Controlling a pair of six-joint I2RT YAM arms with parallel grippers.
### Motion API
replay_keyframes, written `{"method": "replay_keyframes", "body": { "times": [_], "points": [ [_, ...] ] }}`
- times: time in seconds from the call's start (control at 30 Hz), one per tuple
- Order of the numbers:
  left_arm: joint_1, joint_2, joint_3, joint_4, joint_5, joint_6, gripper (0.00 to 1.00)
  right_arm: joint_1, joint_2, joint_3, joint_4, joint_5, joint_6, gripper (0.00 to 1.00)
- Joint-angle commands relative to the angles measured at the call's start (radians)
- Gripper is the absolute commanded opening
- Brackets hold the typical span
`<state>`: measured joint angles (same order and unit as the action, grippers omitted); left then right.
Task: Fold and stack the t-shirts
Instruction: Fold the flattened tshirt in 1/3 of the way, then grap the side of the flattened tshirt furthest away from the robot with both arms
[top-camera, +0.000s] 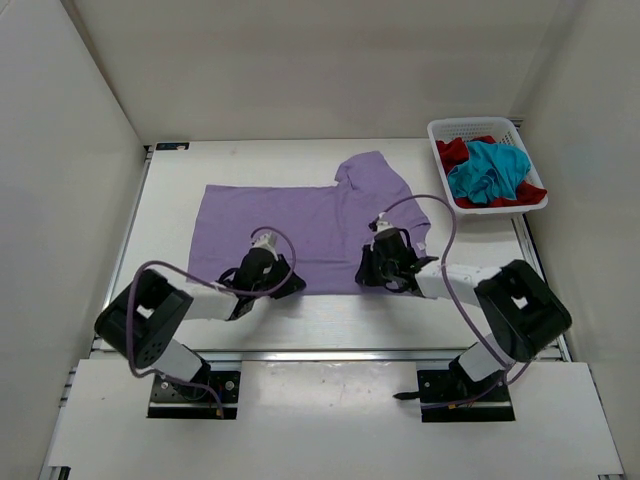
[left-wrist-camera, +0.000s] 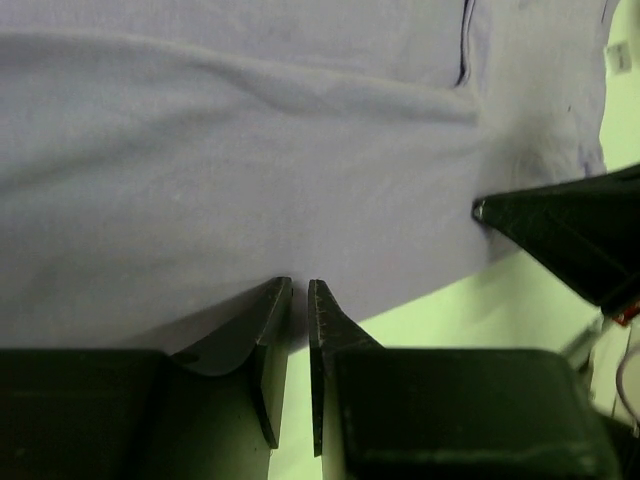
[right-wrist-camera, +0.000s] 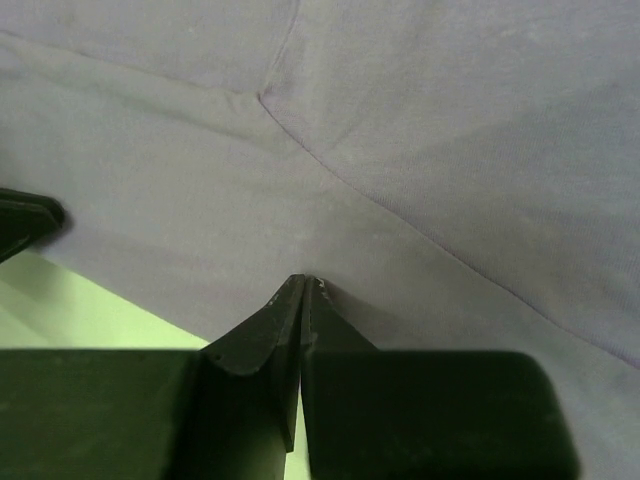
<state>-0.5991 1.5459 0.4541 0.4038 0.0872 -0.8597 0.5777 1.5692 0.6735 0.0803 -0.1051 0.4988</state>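
Note:
The lavender t-shirt lies spread flat on the white table, with one sleeve folded up at the far right. My left gripper rests at the shirt's near hem. Its jaws are a narrow gap apart, and table shows between them. My right gripper sits further right on the same hem, its fingers shut together on the cloth edge. Each wrist view catches the other gripper's black tip at its side. The red t-shirt and the teal t-shirt lie crumpled in the basket.
The white lattice basket stands at the table's far right corner. White walls close in the table on the left, back and right. Purple cables loop over both arms near the shirt's near edge.

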Motion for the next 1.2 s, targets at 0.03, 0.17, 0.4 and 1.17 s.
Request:
{"method": "replay_keyframes", "body": {
  "times": [0.03,0.17,0.4,1.17],
  "points": [
    [-0.071,-0.156,-0.156,-0.053,-0.017,-0.059,0.25,0.059,-0.122,-0.136,-0.079,0.007,0.021,0.00],
    [-0.091,-0.282,-0.230,-0.077,-0.032,-0.116,0.25,0.094,-0.208,-0.166,-0.139,-0.025,0.060,0.00],
    [0.166,-0.411,0.007,-0.255,-0.007,0.039,0.30,-0.027,-0.250,0.073,-0.154,-0.088,0.015,0.17],
    [0.714,0.502,0.989,-0.627,-0.181,0.273,0.37,-0.211,0.173,0.417,0.042,-0.281,0.009,0.00]
  ]
}}
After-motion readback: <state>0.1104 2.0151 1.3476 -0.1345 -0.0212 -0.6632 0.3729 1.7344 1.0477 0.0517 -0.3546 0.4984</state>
